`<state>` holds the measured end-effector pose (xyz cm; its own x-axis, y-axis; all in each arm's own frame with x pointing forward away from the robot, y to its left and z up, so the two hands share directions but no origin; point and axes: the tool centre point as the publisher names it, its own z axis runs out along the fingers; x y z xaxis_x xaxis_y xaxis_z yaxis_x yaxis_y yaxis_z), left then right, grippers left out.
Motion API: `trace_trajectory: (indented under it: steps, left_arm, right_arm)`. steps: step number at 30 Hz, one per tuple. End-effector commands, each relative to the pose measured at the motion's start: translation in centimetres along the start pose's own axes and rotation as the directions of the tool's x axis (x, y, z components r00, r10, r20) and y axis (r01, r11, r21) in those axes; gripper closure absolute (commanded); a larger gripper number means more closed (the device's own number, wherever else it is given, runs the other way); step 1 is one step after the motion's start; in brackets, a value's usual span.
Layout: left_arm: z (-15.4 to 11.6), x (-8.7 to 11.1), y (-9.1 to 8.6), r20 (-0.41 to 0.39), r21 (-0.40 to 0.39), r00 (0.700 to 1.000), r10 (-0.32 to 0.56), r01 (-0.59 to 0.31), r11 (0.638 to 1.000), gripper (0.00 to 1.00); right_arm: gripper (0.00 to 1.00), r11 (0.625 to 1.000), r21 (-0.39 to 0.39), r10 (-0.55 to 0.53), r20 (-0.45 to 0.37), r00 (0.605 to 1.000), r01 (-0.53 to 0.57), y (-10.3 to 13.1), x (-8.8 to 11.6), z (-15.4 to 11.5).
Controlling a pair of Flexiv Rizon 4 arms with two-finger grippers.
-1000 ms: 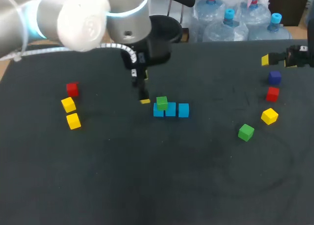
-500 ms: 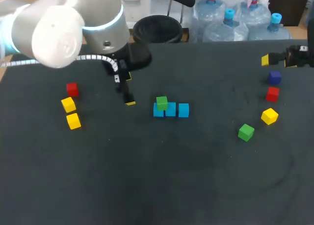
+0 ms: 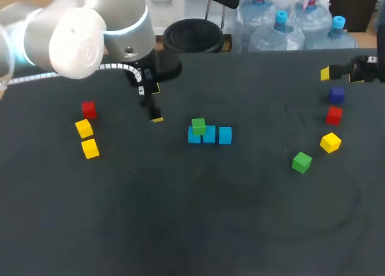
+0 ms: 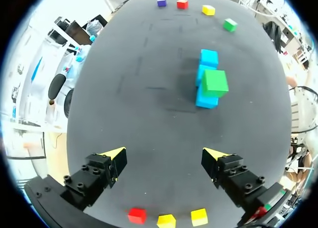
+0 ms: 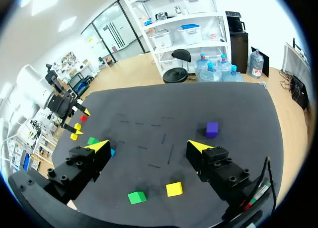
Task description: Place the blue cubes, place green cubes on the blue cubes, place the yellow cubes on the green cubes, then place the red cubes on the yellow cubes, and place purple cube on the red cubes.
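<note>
1. The table [image 3: 180,228] carries every cube on its dark top.
2. The left arm [image 3: 78,35] comes in from the far left. Its left gripper [image 4: 164,158] hangs wide open and empty over bare table, between the left-hand cubes and the blue row.
3. The right gripper [image 5: 148,147] sits at the far right edge, likewise spread wide and holding nothing.
4. The blue cubes [image 3: 209,134] lie in a row of three with small gaps near the middle; the seated green cube [image 3: 198,126] rests across the leftmost two.
5. The loose green cube [image 3: 301,162] lies on the right, nearer than the right yellow cube [image 3: 330,142], right red cube [image 3: 334,115] and purple cube [image 3: 336,95].
6. On the left lie the left red cube [image 3: 89,109] and, nearer, two left yellow cubes [image 3: 87,139].
7. We judge the green layer unfinished. The loose green cube should be gripped squarely on two flat faces, lowered beside the seated one, and released only once it rests flat, so that the blue row is not nudged.
</note>
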<state>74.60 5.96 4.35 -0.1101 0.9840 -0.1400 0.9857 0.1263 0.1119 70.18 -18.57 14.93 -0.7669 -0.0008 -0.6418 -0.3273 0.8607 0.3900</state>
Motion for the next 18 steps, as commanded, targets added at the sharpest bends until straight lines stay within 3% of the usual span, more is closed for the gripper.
trace_trajectory:
  steps: [1, 18]
  left_arm:
    - [0.0, -0.6, 0.8, -0.022, 0.013, 1.0, 0.005, -0.005, 1.0, 0.0]
    - [0.2, -1.6, 0.7, -0.046, 0.001, 0.997, 0.059, -0.059, 0.998, 0.0]
  right_arm:
    - [0.0, 1.0, 0.002, 0.0, 0.0, 1.0, 0.0, 0.0, 0.0, -0.1]
    - [0.0, 1.0, 0.002, 0.0, 0.0, 1.0, 0.0, 0.0, 0.0, -0.1]
